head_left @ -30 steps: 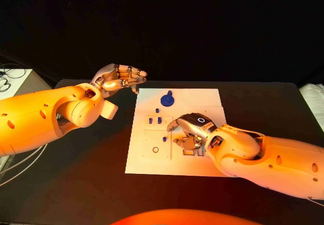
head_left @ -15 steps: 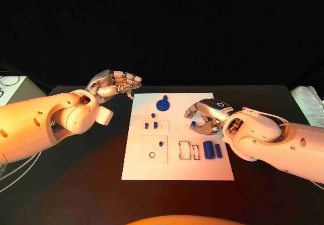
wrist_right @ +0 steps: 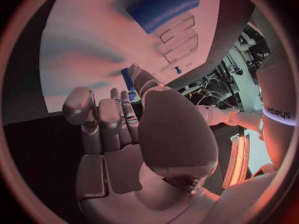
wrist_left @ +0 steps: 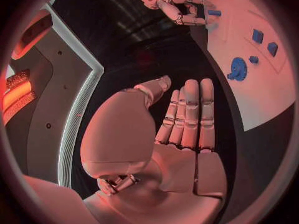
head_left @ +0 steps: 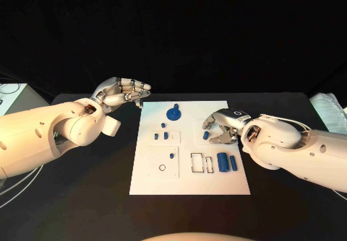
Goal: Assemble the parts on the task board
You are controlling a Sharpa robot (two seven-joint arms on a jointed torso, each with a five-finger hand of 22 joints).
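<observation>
right hand (head_left: 221, 128) reaches for a small blue part (head_left: 206, 135) on the task board (head_left: 189, 181). left hand (head_left: 121, 91) curled, holding nothing, off-board. next: pinch the part and seat it in its slot.

The task board (head_left: 189, 178) lies mid-table (head_left: 87, 181), left hand (head_left: 121, 91) beside its far-left corner, right hand (head_left: 220, 126) over its right side.
</observation>
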